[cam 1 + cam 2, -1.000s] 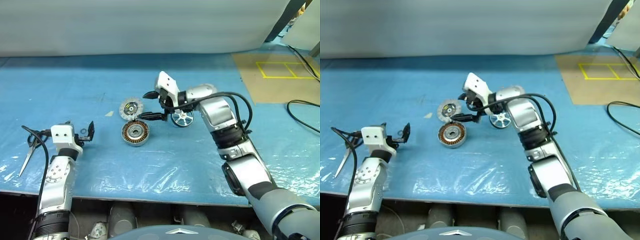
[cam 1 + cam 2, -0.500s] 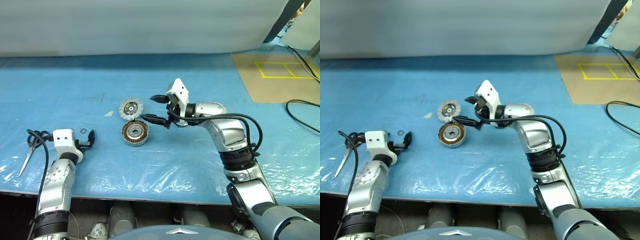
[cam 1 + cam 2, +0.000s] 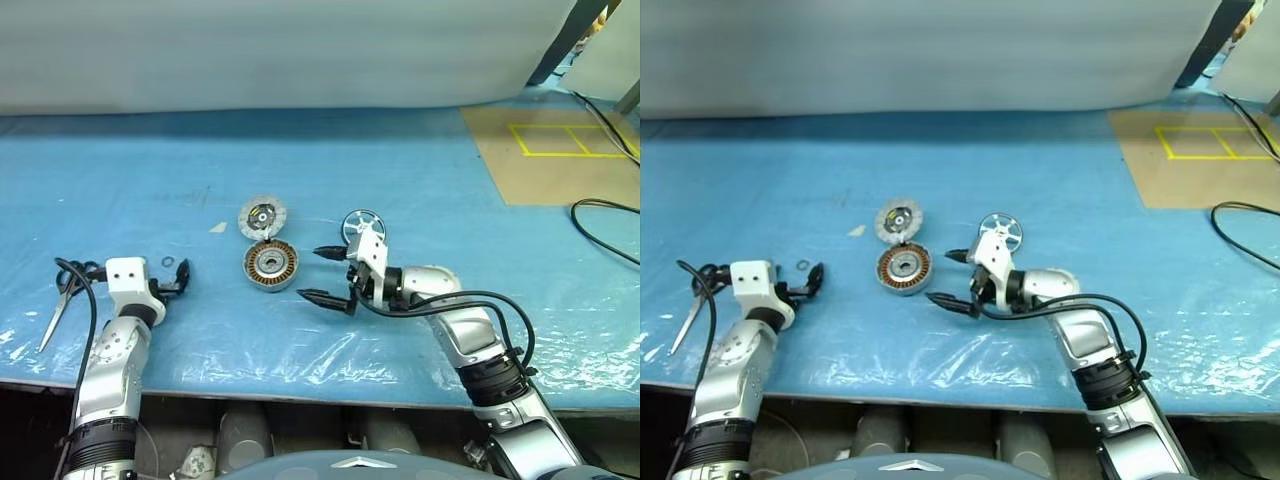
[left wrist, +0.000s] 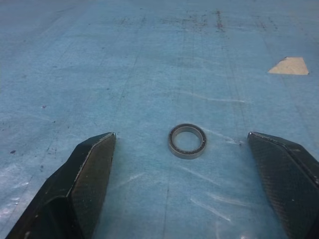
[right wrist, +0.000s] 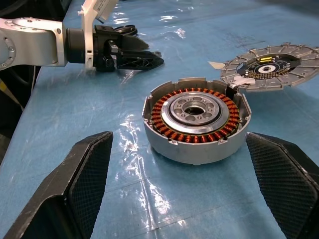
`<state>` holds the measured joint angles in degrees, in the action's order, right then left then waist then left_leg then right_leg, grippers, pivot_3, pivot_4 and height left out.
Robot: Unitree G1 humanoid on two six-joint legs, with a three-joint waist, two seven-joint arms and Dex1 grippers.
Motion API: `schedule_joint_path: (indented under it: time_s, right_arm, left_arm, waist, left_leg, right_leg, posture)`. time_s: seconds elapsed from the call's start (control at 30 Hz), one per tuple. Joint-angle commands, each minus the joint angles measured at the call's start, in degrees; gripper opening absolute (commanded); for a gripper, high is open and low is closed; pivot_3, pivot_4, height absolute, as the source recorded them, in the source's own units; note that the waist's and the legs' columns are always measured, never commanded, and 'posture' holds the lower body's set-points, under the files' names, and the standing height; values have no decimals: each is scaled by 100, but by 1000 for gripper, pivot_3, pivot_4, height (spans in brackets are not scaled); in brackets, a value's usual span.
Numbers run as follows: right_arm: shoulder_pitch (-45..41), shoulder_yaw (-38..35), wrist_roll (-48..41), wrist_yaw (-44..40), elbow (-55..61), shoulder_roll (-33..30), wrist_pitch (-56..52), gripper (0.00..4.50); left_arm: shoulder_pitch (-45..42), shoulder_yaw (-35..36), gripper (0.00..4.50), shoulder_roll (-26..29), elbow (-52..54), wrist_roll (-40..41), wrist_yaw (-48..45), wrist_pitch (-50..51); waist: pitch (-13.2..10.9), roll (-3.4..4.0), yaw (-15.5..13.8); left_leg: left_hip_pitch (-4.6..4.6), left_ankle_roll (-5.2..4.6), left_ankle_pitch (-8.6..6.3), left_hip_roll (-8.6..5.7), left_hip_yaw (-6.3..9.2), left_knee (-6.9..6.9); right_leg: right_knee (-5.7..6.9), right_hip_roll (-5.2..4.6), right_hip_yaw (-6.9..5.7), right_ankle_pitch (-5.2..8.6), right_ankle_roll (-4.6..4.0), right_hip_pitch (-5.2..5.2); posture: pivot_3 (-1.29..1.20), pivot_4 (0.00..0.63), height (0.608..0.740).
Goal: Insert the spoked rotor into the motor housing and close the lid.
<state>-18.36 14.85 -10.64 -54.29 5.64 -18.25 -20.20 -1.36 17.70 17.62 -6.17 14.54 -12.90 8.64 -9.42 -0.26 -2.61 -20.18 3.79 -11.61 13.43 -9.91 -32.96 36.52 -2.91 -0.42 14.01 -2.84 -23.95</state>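
Note:
The motor housing stands on the blue sheet, its copper windings facing up. The lid lies just behind it, hub side up, with its edge touching the housing's rim. The spoked rotor rests on the sheet to the right of both. My right gripper hovers low just right of the housing, pointing at it, open and empty; the right wrist view has the housing between its fingers. My left gripper is far left, open, with a small metal ring lying on the sheet between its fingertips.
Scissors lie at the left edge beside my left arm. A brown board with yellow tape and a black cable are at the far right. A small pale scrap lies left of the lid.
My right gripper came down and back toward the table's near edge, uncovering the rotor, and now faces the housing from its right. The left gripper tipped down slightly.

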Motion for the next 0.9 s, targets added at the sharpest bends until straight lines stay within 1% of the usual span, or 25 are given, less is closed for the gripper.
schedule_joint_path:
  time_s: [0.03, 0.07, 0.17, 0.23, 0.33, 0.47, 0.5, 0.63, 0.77, 0.87, 0.9]
  right_arm:
    - [-19, -9, -100, 3, 181, -65, 104, 4466]
    - [-38, -13, -88, 7, 153, -83, 123, 4466]
    - [-111, -53, -99, 36, 74, -96, 149, 4500]
    - [-134, -62, -108, 55, 54, -93, 162, 4500]
    - [-160, -60, -104, 74, 13, -92, 189, 4500]
    - [-210, -66, -102, 80, -70, -96, 229, 4500]
    - [-215, -67, -103, 81, -82, -98, 235, 4500]
    - [-196, -96, -132, 85, -114, -118, 196, 4500]
    - [-167, -162, -203, 88, -117, -148, 166, 4500]
    - [-125, -212, -254, 58, -117, -196, 197, 4500]
    - [-100, -223, -263, 45, -110, -216, 213, 4500]
  left_arm:
    - [-13, 80, 4500, 28, -163, -8, 53, 72]
    - [-31, 86, 4500, 29, -185, -1, 55, 87]
    - [-113, 103, 3931, 31, -284, 37, 39, 162]
    - [-142, 108, 3183, 35, -323, 47, 18, 197]
    - [-160, 127, 2257, 36, -382, 55, 10, 199]
    - [-106, 146, 894, 47, -398, 81, -47, 167]
    - [-77, 136, 669, 51, -364, 88, -85, 151]
    - [42, 111, 669, -4, -13, 380, -524, -29]
    - [40, 47, 669, 17, 439, 825, -1250, -257]
    - [-41, -186, 669, 113, 806, 967, -1815, -431]
    - [-84, -253, 669, 135, 911, 1016, -1966, -446]
  waist:
    - [0, 0, 0]
    - [0, 0, 0]
    - [0, 0, 1]
    - [0, 0, 1]
    - [0, 0, 1]
    - [0, 0, 2]
    - [0, 0, 2]
    - [0, 0, 10]
    - [0, -1, -10]
    - [-2, -10, -27]
    - [-2, -11, -31]
  left_leg:
    - [-1, 0, 0, -1, 1, 0]
    - [-1, 0, 0, -1, 1, 0]
    - [-3, 0, 0, -1, 1, 1]
    - [-4, 0, 0, -2, 1, 1]
    - [-4, 0, 0, -3, 1, 1]
    - [-4, 0, 0, -3, 1, 3]
    - [-4, 0, 0, -3, 1, 4]
    - [-4, 0, 0, -5, 1, 17]
    - [-20, 17, 10, -6, 1, 44]
    - [-44, 19, 12, -6, 4, 49]
    - [-47, 19, 12, -6, 6, 51]
  right_leg:
    - [0, 0, 0, 0, 0, 0]
    - [-1, 0, 0, 0, -1, 0]
    - [-4, 0, 0, 0, 0, -1]
    - [-4, 0, 0, 0, 0, -1]
    - [-6, 0, 1, 0, 0, -1]
    - [-8, -1, 1, 1, 1, -1]
    - [-9, -1, 1, 1, 1, 0]
    - [-25, -1, 2, 1, 1, -1]
    - [-71, 0, -4, -7, 8, 0]
    - [-87, 0, -13, -12, 14, -6]
    - [-89, 0, -15, -20, 28, -6]
  posture:
    - [0, 150, 740]
    - [0, 150, 740]
    - [0, 150, 740]
    - [0, 150, 740]
    - [0, 150, 740]
    - [0, 150, 740]
    - [0, 150, 740]
    - [0, 150, 740]
    - [0, 150, 740]
    - [0, 150, 740]
    - [0, 150, 740]
